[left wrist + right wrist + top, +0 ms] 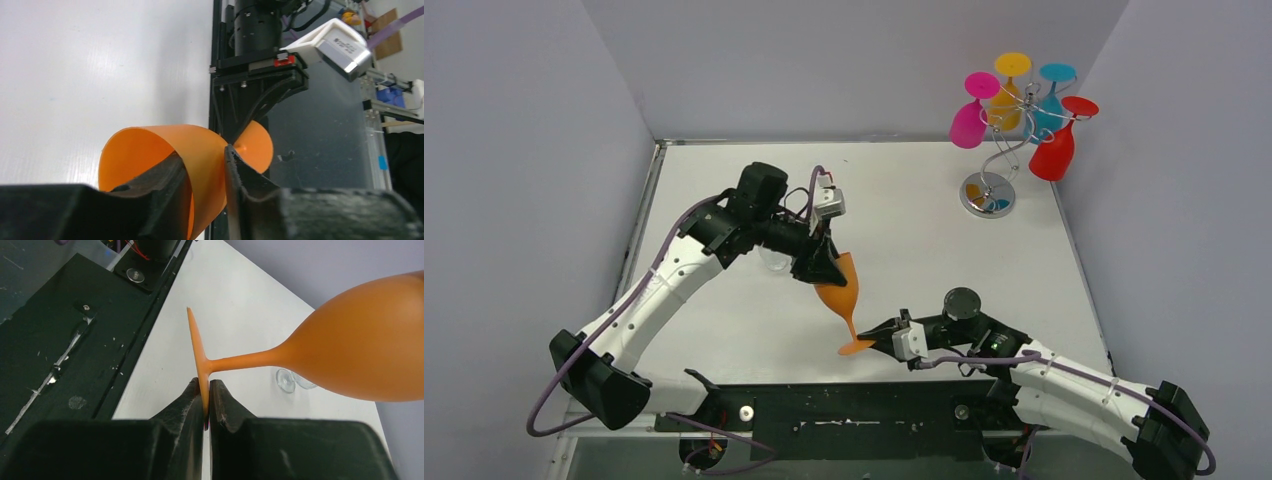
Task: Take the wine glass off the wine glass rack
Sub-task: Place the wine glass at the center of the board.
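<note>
The right end effector [871,335] is clenched on the round foot [196,340] of a matte orange wine glass [839,288]. Its two black fingers [185,405] press flat against either face of the thin disc near its edge.

The left end effector [829,268] is partly closed astride the wall of the bowl [145,150]. One black finger [160,175] sits inside the bowl and the other finger [242,170] lies along the outer wall. Whether they actually pinch the wall cannot be told.

The wine glass is off its stand, lying tilted between the two end effectors over the middle of the white bench [724,180]. Its bowl points toward 12 o'clock and its foot toward 6 o'clock.

The wine glass rack [986,192] is thin silver wire with curled arms and a shiny round disc base. It stands at 2 o'clock on the bench, well apart from the held glass. A pink glass [969,122], a yellow glass [1006,100], a teal glass [1049,105] and a red glass [1054,150] hang upside down from it.
</note>
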Controlling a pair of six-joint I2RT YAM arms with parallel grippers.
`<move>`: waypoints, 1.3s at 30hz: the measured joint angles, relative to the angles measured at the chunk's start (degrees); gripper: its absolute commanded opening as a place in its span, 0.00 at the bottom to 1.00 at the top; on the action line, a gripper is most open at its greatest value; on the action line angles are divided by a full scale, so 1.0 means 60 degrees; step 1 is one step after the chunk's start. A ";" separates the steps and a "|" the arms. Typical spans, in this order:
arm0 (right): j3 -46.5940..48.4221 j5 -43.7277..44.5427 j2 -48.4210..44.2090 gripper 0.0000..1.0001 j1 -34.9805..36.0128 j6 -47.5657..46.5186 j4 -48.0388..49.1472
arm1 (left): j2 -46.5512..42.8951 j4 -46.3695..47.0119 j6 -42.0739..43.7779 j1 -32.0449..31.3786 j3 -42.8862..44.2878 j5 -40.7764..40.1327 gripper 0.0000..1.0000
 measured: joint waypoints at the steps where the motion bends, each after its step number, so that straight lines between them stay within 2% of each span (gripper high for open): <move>1: 0.0000 -0.0011 -0.0011 0.00 0.0000 -0.0087 -0.0040 | -0.0051 -0.0040 0.0029 0.0007 0.0000 0.0087 0.15; 7: 0.0000 0.0237 -0.0153 0.00 0.0000 -0.0561 -0.0211 | -0.0412 -0.0397 -0.0004 0.0015 0.0000 0.0903 0.00; 17: 0.0000 0.0448 -0.0197 0.08 0.0033 -0.0641 -0.0299 | -0.0772 -0.0259 0.0000 0.0007 -0.0350 0.0776 0.00; 21: 0.0000 0.0521 -0.0135 0.20 0.0055 -0.0605 -0.0299 | -0.0841 -0.0244 0.0004 0.0000 -0.0430 0.0729 0.00; 26: -0.0051 0.0812 -0.0058 0.29 0.0051 -0.0288 -0.0335 | -0.0871 -0.0244 0.0142 -0.0091 -0.0517 0.0747 0.00; 29: -0.0109 0.0885 -0.0047 0.41 0.0040 -0.0135 -0.0328 | -0.0892 -0.0255 0.0211 -0.0120 -0.0623 0.0750 0.00; 39: -0.0164 0.1067 -0.0044 0.45 0.0000 -0.0087 -0.0091 | -0.1319 0.0025 0.0299 -0.0138 -0.1319 0.0102 0.00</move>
